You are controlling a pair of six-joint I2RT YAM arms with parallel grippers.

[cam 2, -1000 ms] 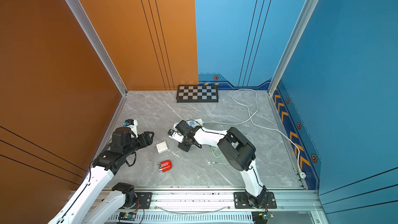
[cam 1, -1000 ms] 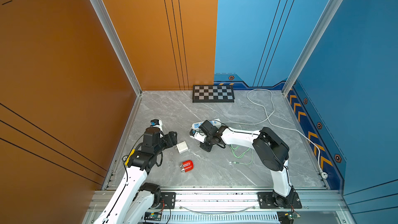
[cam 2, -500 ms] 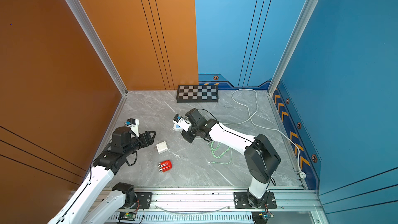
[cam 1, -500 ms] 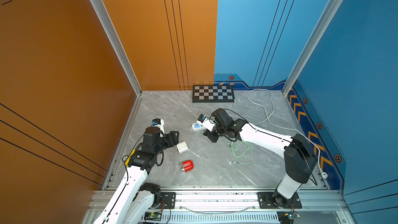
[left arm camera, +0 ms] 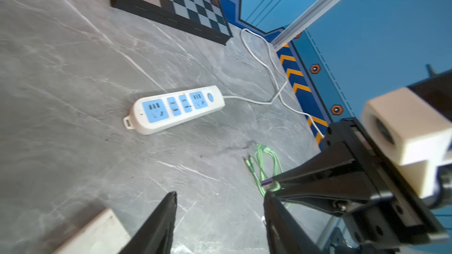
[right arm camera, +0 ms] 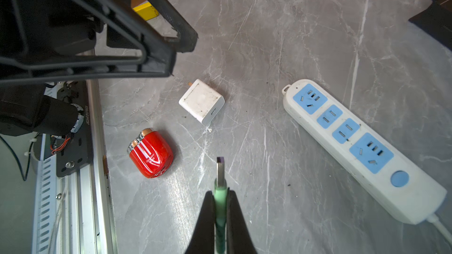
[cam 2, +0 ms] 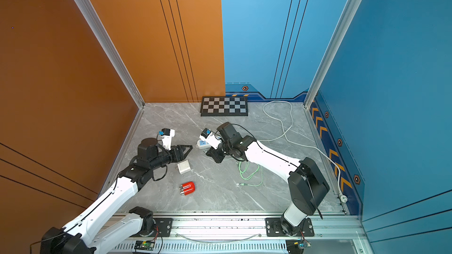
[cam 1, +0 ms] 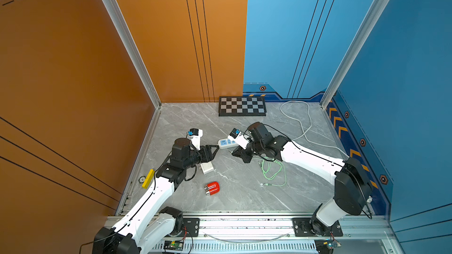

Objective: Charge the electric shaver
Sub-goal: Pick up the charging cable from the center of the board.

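The electric shaver [cam 1: 212,188] [cam 2: 187,188] [right arm camera: 150,153], glossy red with silver heads, lies alone on the grey floor near the front. My right gripper [right arm camera: 220,193] [cam 1: 241,153] is shut on the green cable's USB plug [right arm camera: 220,169], which sticks out past the fingertips. The rest of the green cable [cam 1: 272,171] [cam 2: 249,172] trails loose behind it. My left gripper [left arm camera: 220,193] [cam 1: 215,149] hovers open and empty well above the white charger block [cam 1: 207,168] [right arm camera: 201,101]. It points at the white-and-blue power strip [left arm camera: 177,108] [cam 1: 226,142].
The power strip's white cord [cam 1: 305,128] loops to the back right wall. A checkerboard [cam 1: 242,106] lies at the back wall. A yellow block [cam 1: 148,179] sits beside the left rail. The two grippers are close together over the middle of the floor.
The right arm has stretched out, its elbow swinging to the right, while its gripper stays shut on the plug. The left gripper has moved forward over the charger block and its jaws have narrowed.
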